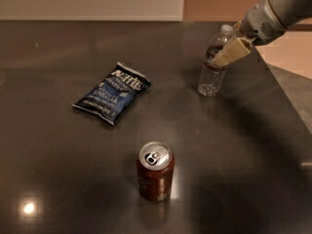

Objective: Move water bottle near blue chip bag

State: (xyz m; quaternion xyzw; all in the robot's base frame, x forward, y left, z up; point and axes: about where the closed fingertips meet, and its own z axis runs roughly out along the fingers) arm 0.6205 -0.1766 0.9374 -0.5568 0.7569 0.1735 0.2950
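The water bottle is clear with a white cap and a dark label band. It stands on the dark table at the far right and leans slightly right. My gripper reaches in from the upper right and sits against the bottle's upper part, covering part of its label. The blue chip bag lies flat at centre left, well to the left of the bottle and apart from it.
A brown soda can stands upright in the front centre, between me and the other things. The table's right edge runs diagonally just right of the bottle. A pale wall lies beyond the far edge.
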